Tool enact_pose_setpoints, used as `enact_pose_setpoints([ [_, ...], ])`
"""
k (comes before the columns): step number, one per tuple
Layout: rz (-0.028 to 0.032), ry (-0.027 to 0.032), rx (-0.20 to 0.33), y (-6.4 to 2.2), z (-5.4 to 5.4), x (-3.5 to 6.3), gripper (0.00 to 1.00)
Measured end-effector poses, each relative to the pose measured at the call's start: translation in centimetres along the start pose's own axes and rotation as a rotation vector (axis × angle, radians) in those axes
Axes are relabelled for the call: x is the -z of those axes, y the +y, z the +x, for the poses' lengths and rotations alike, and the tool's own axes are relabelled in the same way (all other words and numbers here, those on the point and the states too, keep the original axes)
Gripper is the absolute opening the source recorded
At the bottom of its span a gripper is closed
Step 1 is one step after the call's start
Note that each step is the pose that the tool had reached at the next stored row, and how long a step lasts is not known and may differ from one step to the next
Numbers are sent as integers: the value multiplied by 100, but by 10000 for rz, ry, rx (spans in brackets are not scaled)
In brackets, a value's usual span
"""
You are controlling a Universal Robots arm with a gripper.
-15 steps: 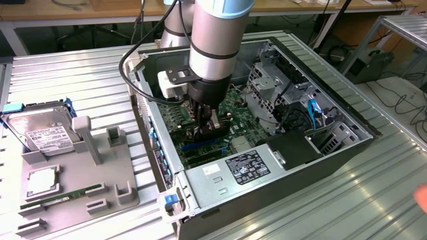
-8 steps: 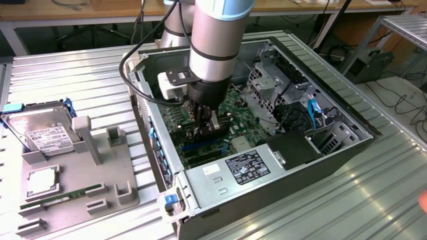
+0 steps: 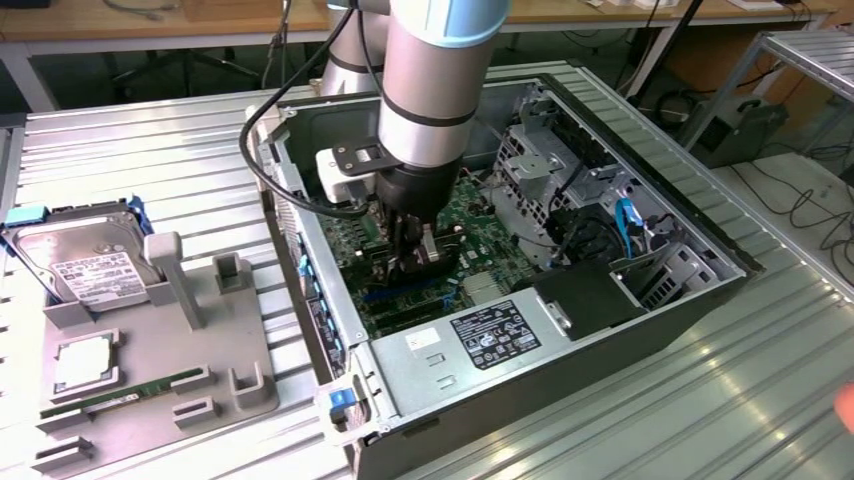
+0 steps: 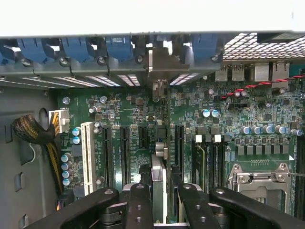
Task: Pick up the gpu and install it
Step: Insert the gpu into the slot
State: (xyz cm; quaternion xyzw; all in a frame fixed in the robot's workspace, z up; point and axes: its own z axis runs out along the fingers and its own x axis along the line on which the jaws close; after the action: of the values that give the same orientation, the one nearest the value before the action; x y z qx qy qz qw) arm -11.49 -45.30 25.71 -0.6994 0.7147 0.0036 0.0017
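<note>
Reaching down into the open grey metal computer case [image 3: 561,330], the silver-and-black robot arm [image 3: 434,90] is seen in the exterior view with its black gripper [image 3: 411,262] low over the green motherboard [image 3: 467,215]. In the wrist view, the gripper [image 4: 159,202] is seen closed on the gpu [image 4: 159,179], a thin dark circuit card held edge-on between the black fingers [image 4: 138,205], its silvery metal end bracket [image 4: 159,64] lined up against the rear wall of the case beside a row of blue slot clips [image 4: 76,47]. The card is held upright above the black expansion slots [image 4: 125,152] of the motherboard [image 4: 228,114]; whether its lower edge is already seated cannot be told. A white slot [image 4: 87,155] and a braided cable bundle [image 4: 33,131] are found to one side, and a silver processor socket frame [image 4: 262,179] to the other.

On the exterior view's left, outside the case, a grey plastic parts holder [image 3: 160,390] is laid on the ribbed metal table [image 3: 747,400]. On the holder a narrow green RAM stick [image 3: 120,392] and a square silver processor [image 3: 83,362] are kept, and just beside it a silver hard drive with a white label [image 3: 80,262] is cradled in a blue frame.
</note>
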Motion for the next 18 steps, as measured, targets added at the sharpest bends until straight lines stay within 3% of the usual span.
enact_pose_setpoints([
  [7,4,24,1,-1,-3,17,26],
  [15,8,240,0,1,-34,80,26],
  [18,8,257,1,0,-44,82,26],
])
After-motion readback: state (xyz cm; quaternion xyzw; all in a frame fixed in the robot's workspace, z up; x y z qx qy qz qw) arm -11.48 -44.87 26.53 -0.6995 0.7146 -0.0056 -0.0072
